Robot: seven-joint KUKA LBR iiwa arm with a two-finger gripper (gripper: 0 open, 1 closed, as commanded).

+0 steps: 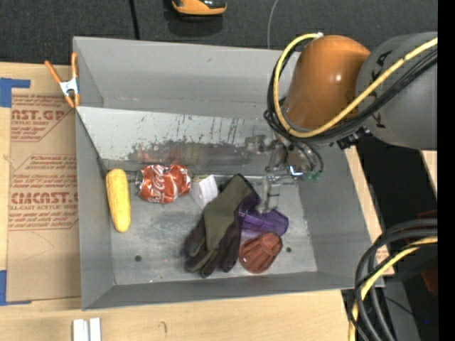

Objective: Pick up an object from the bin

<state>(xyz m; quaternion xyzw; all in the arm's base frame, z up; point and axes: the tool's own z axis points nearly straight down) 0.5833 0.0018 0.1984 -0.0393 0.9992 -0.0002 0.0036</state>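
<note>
The gripper (270, 202) is down by the purple thing (264, 222); nothing is lifted yet, and I can't tell if it's squeezing.

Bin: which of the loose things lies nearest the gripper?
The purple plastic piece, directly beneath the gripper, beside the dark glove and above the reddish-brown lump. The crushed red can and yellow corn cob lie far left.
</note>
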